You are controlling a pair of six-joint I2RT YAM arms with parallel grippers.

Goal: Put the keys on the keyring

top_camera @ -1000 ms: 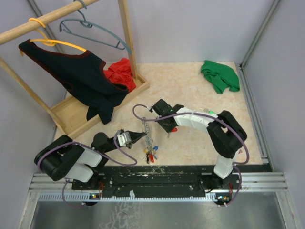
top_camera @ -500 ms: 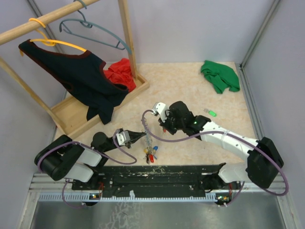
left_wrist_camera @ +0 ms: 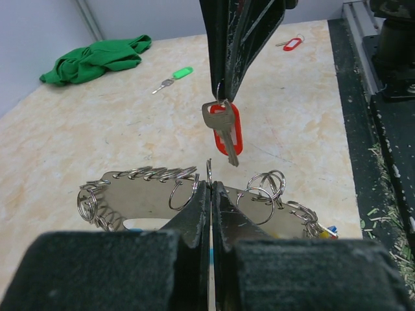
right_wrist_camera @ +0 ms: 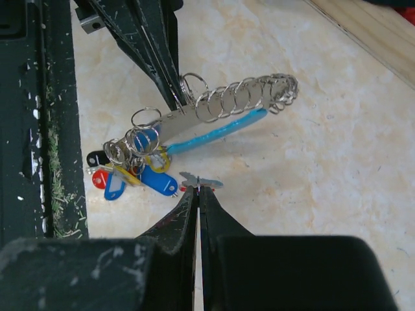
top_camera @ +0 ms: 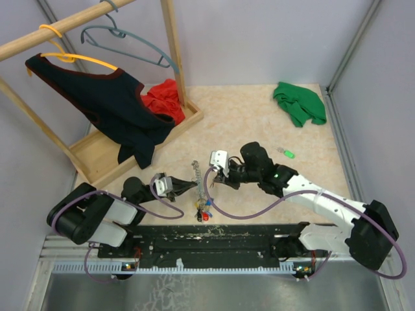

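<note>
Right arm has unfolded a lot over the last second, with the elbow swung way out to the side. The right tool has come up and in, so it now hangs just beside the keyring instead of off to its right. The left side has barely shifted.

The left tool is clenched on the keyring, pinching one of the little split rings near the middle so the others stick up on both sides of its fingers. That makes sense to me: it keeps the loop lifted off the bench and presents a ring to the other arm. The bunch of coloured tags trails off one end and seems to rest on the bench.

The right tool is pinched shut on the red key, gripping the small ring that joins it to its tag so the blade dangles straight down, just above one upright ring. Holding it by its own ring leaves the hole free for threading, I reckon. From the left wrist view I honestly can't tell if key and ring are touching yet. They look just apart to me.

The green key lies on the bench well off toward the green cloth, untouched. So that's one key in hand and neither on the ring yet, early days. The next bit looks fiddly, because the key has to work its way into that split ring without the loop twisting.
</note>
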